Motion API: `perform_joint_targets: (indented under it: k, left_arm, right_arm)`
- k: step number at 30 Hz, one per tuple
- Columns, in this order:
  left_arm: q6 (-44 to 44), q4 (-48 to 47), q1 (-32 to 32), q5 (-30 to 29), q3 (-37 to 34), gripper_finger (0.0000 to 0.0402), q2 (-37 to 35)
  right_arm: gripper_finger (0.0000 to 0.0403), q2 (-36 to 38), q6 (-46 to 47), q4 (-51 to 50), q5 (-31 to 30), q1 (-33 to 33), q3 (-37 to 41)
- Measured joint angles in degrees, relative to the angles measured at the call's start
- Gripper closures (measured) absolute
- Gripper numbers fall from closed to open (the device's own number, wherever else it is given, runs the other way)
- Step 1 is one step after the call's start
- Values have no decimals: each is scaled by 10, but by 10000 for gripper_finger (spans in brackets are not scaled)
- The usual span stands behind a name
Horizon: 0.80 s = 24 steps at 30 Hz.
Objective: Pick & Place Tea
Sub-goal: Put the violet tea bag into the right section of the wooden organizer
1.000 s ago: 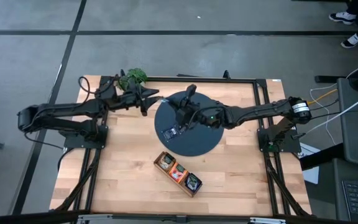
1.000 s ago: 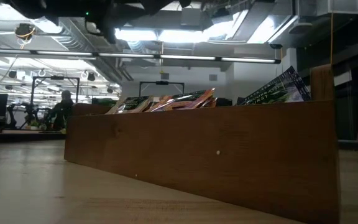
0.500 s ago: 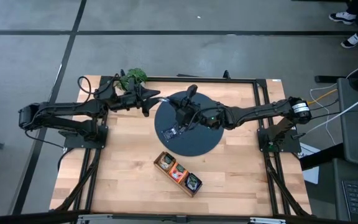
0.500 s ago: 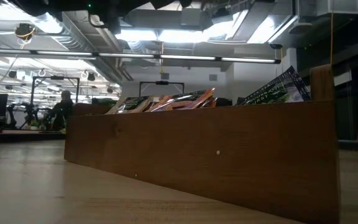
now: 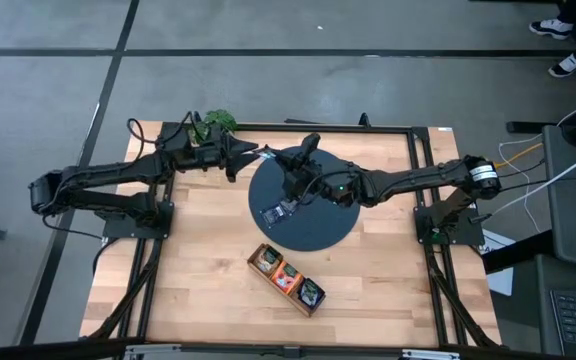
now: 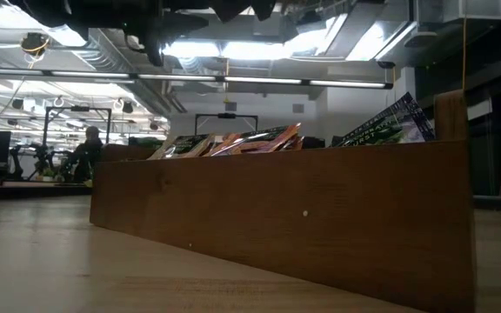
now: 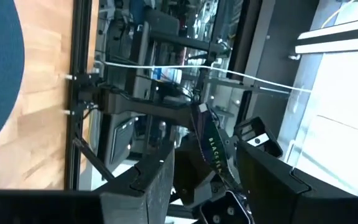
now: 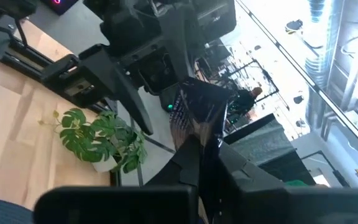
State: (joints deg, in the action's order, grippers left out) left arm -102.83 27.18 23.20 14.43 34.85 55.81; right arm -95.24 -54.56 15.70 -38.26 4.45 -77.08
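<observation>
Pale wooden table [image 5: 198, 270] under both dark arms. Dark round mat [image 5: 318, 225] at centre. Long wooden three-compartment tray [image 5: 286, 279] near front, sachets standing inside. Leafy green plant [image 5: 213, 123] at far edge. Right gripper [image 8: 194, 124] raised above mat's far-left edge, fingers pinched on dark sachet [image 8: 197, 102]. Left gripper [image 5: 263, 156] facing it, fingers part open, holding nothing.

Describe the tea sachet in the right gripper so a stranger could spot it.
Find the dark round mat mid-table. Over its far-left edge, the right gripper pinches one dark sachet. Other sachets lie in the wooden tray; only this one is airborne.
</observation>
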Motion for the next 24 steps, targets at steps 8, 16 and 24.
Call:
perform_joint_targets:
  k: [8, 16, 24]
  left_arm:
    - [-20, 17, -10, 5, 0, 233, 0]
    - [-22, 18, -26, 5, 0, 233, 0]
    - [-10, 18, -25, -25, 0, 284, 0]
  right_arm:
    - [371, 0, 20, 0, 25, -6, 0]
    - [384, 0, 24, -1, 35, -12, 0]
    - [369, 0, 63, -1, 39, -12, 0]
